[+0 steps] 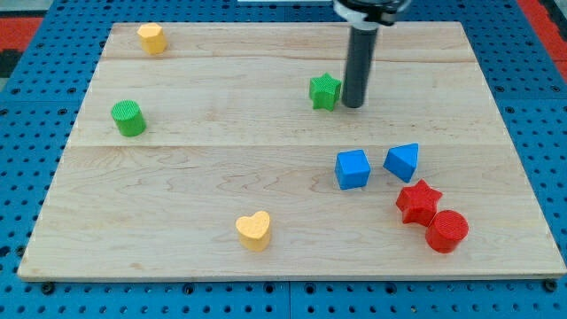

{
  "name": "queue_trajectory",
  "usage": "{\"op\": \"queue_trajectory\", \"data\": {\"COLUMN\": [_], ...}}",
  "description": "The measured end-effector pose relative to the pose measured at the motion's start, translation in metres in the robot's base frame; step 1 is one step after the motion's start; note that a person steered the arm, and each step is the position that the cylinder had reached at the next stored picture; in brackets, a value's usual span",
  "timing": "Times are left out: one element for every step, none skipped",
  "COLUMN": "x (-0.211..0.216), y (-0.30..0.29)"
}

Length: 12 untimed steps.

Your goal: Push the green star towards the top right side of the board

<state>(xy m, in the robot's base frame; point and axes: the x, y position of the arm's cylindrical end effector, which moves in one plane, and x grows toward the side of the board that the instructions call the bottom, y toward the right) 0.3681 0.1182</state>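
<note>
The green star [325,90] lies on the wooden board [204,177], above the middle and a little to the view's right. My tip [353,105] stands right beside the star on its right side, touching or nearly touching it. The dark rod rises from there to the view's top edge.
A blue cube [353,169] and a blue triangular block [403,161] lie below the star. A red star [418,201] and a red cylinder [446,230] sit at the lower right. A green cylinder [128,118] is at the left, a yellow block [152,38] at the top left, a yellow heart [254,230] near the bottom.
</note>
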Motion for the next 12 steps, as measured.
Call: {"op": "queue_trajectory", "data": {"x": [0.0, -0.007, -0.022, -0.026, 0.017, 0.004, -0.031, -0.059, -0.023, -0.042, -0.073, -0.09], "y": [0.021, 0.014, -0.02, -0.062, -0.038, -0.109, -0.106, -0.081, -0.114, -0.158, -0.072, 0.013]}}
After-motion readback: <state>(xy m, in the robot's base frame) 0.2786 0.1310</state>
